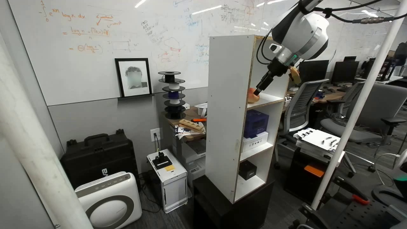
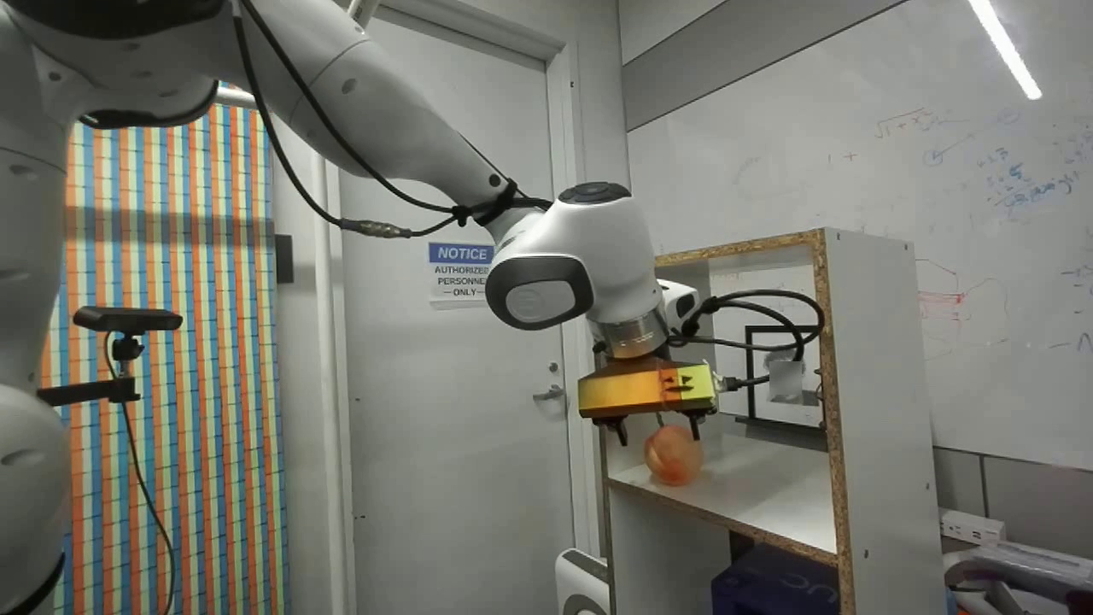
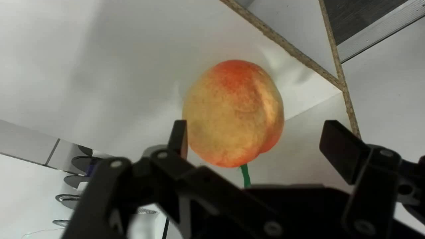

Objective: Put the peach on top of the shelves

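Observation:
The peach (image 1: 253, 96) is round and orange-pink. It rests on the floor of the upper compartment of the tall white shelves (image 1: 225, 111), near the front edge. It also shows in the other exterior view (image 2: 673, 459) and in the wrist view (image 3: 232, 113), where a green strip shows below it. The shelves also show in an exterior view (image 2: 884, 427). My gripper (image 3: 255, 141) is open, with its fingers wide apart at the peach. The peach lies close to the left finger in the wrist view, with a wide gap to the right finger. Contact cannot be told.
The gripper is at the compartment's open front. A dark blue box (image 1: 255, 123) on a white box (image 1: 255, 142) fills the middle compartment. A black box (image 1: 247, 170) sits in the bottom one. A black cabinet (image 1: 219, 203) supports the shelves. A white pole (image 1: 359, 105) stands nearby.

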`<state>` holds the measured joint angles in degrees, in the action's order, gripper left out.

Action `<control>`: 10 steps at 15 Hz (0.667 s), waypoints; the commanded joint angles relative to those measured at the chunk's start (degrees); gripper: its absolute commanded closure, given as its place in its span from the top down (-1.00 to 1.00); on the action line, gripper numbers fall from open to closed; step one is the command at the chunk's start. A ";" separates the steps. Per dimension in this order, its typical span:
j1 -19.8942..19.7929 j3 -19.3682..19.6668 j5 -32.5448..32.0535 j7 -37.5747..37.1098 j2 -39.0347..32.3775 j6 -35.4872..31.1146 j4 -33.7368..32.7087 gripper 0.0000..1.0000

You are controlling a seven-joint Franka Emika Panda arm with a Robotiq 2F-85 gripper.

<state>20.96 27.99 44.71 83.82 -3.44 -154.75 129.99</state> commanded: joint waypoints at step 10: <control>0.09 -0.67 8.50 6.11 -7.79 -3.10 -4.23 0.13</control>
<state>20.71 26.79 53.63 90.68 -12.12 -155.26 124.40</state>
